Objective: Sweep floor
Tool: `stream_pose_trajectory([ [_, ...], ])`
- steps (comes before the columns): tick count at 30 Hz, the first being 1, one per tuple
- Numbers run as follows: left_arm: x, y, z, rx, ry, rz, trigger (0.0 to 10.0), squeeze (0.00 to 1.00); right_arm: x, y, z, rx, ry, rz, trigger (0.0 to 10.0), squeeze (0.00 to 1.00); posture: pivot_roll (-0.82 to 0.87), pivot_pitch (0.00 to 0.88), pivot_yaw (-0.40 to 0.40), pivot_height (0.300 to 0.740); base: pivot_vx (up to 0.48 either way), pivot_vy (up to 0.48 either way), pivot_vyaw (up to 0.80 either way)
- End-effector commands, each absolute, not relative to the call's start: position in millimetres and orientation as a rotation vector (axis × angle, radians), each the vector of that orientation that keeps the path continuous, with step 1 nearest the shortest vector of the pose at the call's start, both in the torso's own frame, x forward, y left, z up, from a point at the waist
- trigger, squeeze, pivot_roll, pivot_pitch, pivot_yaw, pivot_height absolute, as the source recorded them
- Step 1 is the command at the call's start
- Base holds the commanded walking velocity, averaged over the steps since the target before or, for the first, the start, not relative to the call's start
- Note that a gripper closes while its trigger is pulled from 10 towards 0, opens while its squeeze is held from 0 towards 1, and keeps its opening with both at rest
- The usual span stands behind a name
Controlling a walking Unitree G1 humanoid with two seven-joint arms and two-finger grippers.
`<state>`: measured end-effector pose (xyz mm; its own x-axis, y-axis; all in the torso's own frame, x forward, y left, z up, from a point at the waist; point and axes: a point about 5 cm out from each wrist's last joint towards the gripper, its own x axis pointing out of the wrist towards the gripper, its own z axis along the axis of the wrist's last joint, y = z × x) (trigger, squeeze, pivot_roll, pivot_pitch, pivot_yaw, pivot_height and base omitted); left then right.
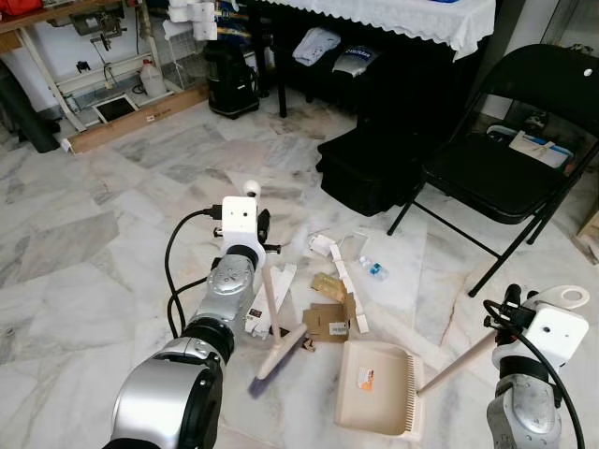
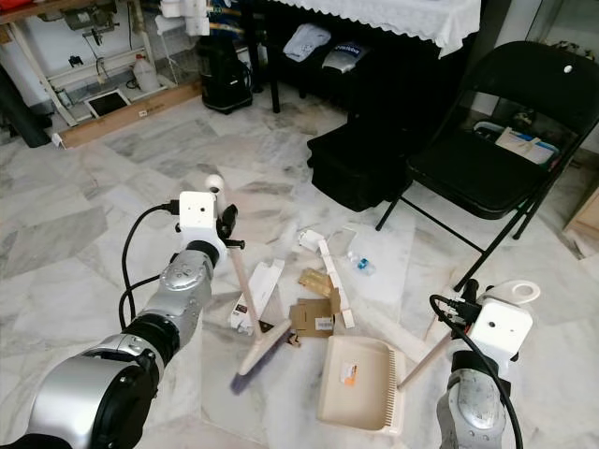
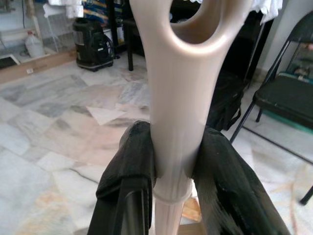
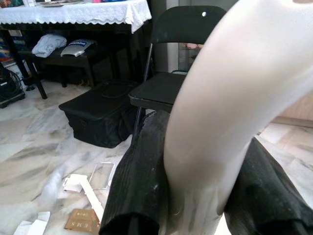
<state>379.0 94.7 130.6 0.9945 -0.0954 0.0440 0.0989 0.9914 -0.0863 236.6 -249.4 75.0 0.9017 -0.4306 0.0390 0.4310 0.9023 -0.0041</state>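
A: What is held by the left gripper [image 3: 171, 171]?
B: The beige broom [image 1: 277, 327] handle is clamped between its black fingers [image 3: 129, 166]; the broom head is set on the marble floor [image 1: 84, 253], touching the cardboard scraps [image 1: 328, 318].

A: And by the right gripper [image 4: 195, 181]?
B: The pale dustpan handle [image 1: 459, 363] is gripped tight between its fingers [image 4: 142, 171]. The dustpan [image 1: 379, 388] is laid flat just beside the litter, with a small bottle [image 1: 372, 268] and white strips [image 1: 339, 271] beyond, near the black folding chair [image 1: 505, 159]
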Motion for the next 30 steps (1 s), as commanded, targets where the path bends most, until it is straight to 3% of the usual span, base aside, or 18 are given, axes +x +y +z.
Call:
stream_pose_trajectory([
  [1, 383, 95, 145, -0.114, -0.106, -0.069, 10.0, 0.0, 237, -247, 86, -0.018, -0.082, -0.436, 10.0, 0.0, -0.28, 0.083, 0.044, 0.74, 0.0, 0.0, 0.0],
  [15, 383, 103, 146, -0.093, -0.126, 0.064, 10.0, 0.0, 228, -245, 86, -0.02, -0.072, -0.431, 10.0, 0.0, -0.3, 0.107, 0.032, 0.74, 0.0, 0.0, 0.0],
  [20, 379, 88, 120, -0.024, 0.068, -0.072, 10.0, 0.0, 228, -243, 86, -0.017, -0.064, -0.425, 10.0, 0.0, -0.29, 0.114, 0.028, 0.74, 0.0, 0.0, 0.0],
  [30, 374, 89, 109, 0.07, 0.093, -0.195, 10.0, 0.0, 230, -240, 84, -0.012, -0.05, -0.413, 10.0, 0.0, -0.26, 0.12, 0.021, 0.74, 0.0, 0.0, 0.0],
])
